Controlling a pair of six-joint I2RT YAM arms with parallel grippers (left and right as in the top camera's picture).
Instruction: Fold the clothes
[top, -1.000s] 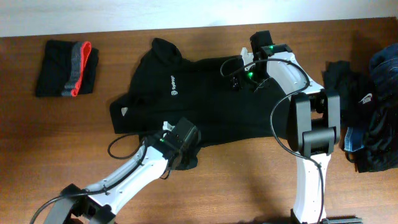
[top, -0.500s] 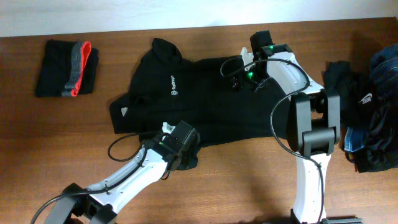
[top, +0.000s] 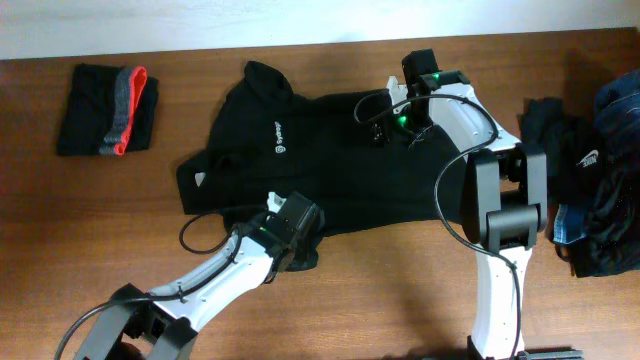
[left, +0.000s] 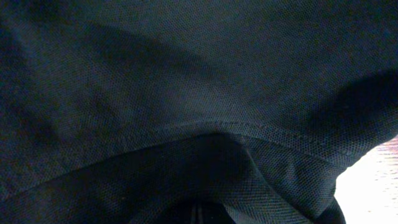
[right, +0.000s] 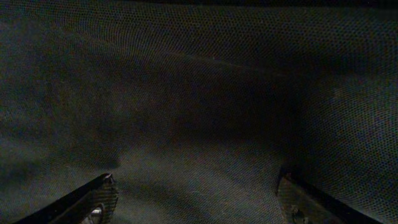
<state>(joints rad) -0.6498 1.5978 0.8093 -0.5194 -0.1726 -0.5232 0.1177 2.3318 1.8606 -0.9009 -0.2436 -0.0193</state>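
Observation:
A large black short-sleeved shirt with a small white chest logo lies spread on the wooden table. My left gripper is at the shirt's near sleeve. In the left wrist view the shirt fills the frame and its sleeve bunches toward the jaws, whose fingers are hidden by cloth. My right gripper is low over the shirt's far right part. In the right wrist view its fingers are spread wide over flat black shirt fabric with nothing between them.
A folded black, grey and red garment lies at the far left. A heap of dark and blue clothes lies at the right edge. The right arm's base stands beside the shirt.
My left arm has shifted slightly farther across the table at the sleeve, its cable moving with it. The right arm and the shirt look unchanged.

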